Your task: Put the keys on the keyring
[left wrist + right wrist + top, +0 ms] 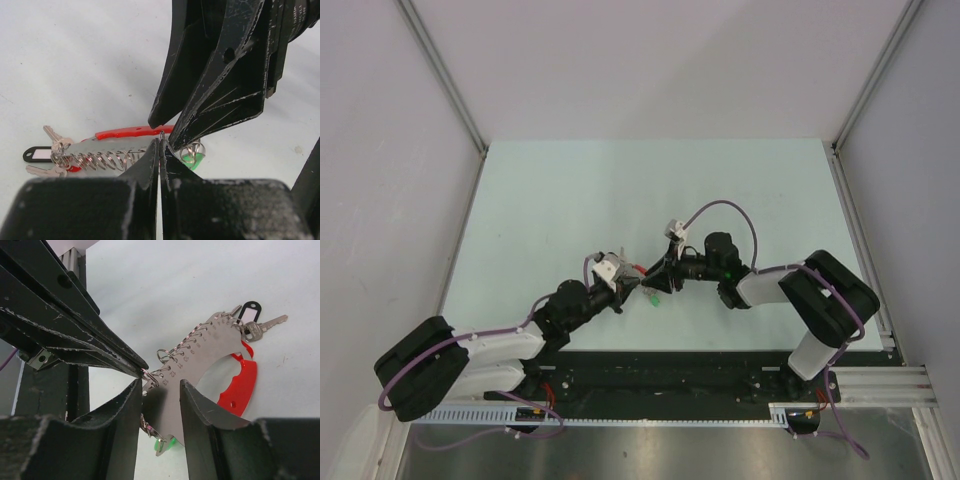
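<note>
Desk: Overhead view, what does it show?

Photographer: Two arms meeting over the middle of the table (570, 190). The left gripper (628, 272) and right gripper (656, 276) are nose to nose at the keyring (638, 268), with a green key (653, 298) just beside it.

Desk: And the left wrist?

Photographer: Left fingers clenched flat together, pinching the keyring at a wire ring on its edge. The red band (132, 132) lies behind them. A silver key (50, 135) and a black tag (37, 154) hang at the far end.

Desk: Right wrist?

Photographer: Jaws apart, straddling the grey numbered plate (200, 360) without gripping it. The green key dangles below; whether it is already hooked on cannot be told.

Desk: Which step is this?

Photographer: It looks like steadying the keyring for threading. The next move probably needs the right claw to close squarely on the plate, so the pinched ring doesn't twist away.
</note>
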Controlling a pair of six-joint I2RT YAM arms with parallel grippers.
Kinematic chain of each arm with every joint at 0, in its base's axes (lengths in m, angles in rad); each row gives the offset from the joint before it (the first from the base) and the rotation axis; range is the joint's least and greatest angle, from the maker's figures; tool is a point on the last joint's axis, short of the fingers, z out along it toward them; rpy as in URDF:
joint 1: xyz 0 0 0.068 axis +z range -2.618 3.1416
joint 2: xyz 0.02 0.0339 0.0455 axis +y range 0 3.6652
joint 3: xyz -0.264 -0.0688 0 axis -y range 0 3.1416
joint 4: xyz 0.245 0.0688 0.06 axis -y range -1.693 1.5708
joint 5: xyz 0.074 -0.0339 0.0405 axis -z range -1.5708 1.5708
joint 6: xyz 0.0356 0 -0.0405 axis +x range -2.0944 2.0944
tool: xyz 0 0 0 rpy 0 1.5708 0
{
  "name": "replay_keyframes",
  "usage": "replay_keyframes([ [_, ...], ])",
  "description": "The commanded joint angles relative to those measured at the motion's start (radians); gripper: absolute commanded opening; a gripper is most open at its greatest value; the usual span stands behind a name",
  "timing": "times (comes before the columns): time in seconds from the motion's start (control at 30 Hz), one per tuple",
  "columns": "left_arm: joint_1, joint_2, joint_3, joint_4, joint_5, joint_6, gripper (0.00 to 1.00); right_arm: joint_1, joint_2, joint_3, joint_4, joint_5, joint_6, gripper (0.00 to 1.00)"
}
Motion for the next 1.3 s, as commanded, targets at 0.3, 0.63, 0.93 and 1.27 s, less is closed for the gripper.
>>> replay_keyframes([
  [0.3,0.003,-0.008,-0.004,0.077,0.067,-0.008,0.0,0.013,0.057,0.062,0.067,-0.083,-0.03,0.37],
  [0.63,0.003,-0.025,-0.006,0.065,0.067,-0.008,0.0,0.023,0.057,0.085,0.033,-0.117,-0.05,0.0],
  [0.93,0.005,-0.278,-0.026,-0.139,-0.07,0.005,0.23,0.051,-0.101,0.084,-0.203,0.03,-0.188,0.0],
  [1.27,0.006,-0.444,-0.101,-0.212,-0.082,0.0,0.44,0.092,-0.181,0.071,-0.267,0.13,-0.23,0.0],
])
